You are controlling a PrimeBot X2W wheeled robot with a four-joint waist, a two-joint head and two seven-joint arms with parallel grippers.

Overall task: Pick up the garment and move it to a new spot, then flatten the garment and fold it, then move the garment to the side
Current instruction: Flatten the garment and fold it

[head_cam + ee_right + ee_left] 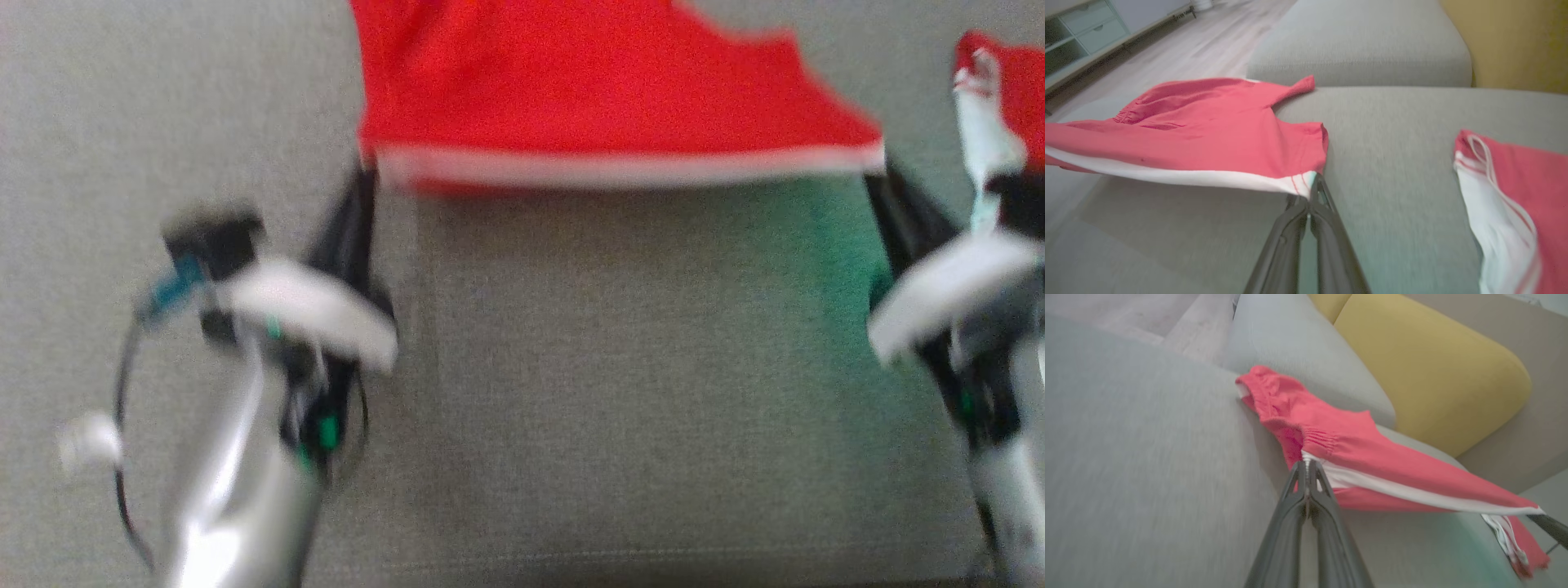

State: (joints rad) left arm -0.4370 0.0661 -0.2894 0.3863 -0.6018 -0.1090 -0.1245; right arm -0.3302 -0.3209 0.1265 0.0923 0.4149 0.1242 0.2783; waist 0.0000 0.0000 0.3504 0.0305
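1. The left gripper [365, 175] has its fingers pressed together on the left corner of the garment's white band. Bare grey seat [163, 122] lies to its left.
2. The garment [588, 90] is red, with a white band along its near edge and a gathered waistband. It is stretched taut between both grippers, near edge lifted off the seat. Its far end rests on the seat by the grey cushion [1298, 347].
3. Below the band, a broad stretch of seat lies open.
4. The right gripper [878, 167] is pinched closed on the band's right corner, where thin red stripes cross it.
5. A second red-and-white garment [1008, 82] lies on the seat near the right gripper, apart from the held one.
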